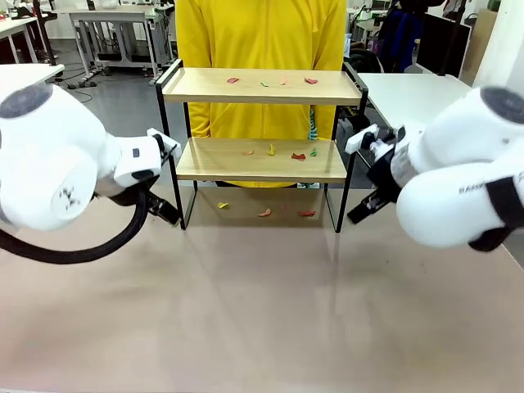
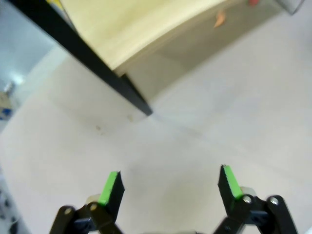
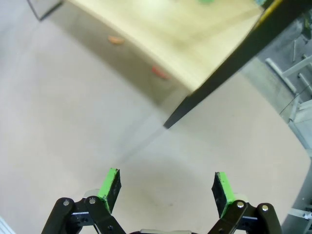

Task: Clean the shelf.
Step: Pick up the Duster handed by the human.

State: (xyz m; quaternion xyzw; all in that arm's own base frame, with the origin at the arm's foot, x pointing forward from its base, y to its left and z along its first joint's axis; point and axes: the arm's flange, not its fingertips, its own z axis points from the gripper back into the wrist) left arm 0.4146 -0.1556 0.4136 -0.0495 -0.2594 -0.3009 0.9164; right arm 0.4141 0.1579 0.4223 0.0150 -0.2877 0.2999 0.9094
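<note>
The shelf (image 1: 262, 86) is a two-tier rack with light wooden boards in a black frame, standing at the far middle of the table. Small red, orange, yellow and green scraps (image 1: 298, 155) lie on both boards and on the table beneath. My left gripper (image 1: 166, 210) hovers low beside the shelf's left leg (image 2: 97, 73); its green-padded fingers (image 2: 113, 187) stand wide apart over bare table, holding nothing. My right gripper (image 1: 360, 211) is by the right leg (image 3: 219, 73), also open (image 3: 165, 186) and empty. An orange scrap (image 3: 160, 72) lies under the lower board (image 3: 170, 34).
A person in a yellow top (image 1: 262, 33) stands right behind the shelf. The beige table (image 1: 262, 303) stretches wide in front of it. A white table (image 1: 417, 94) stands at the back right, and other furniture farther off.
</note>
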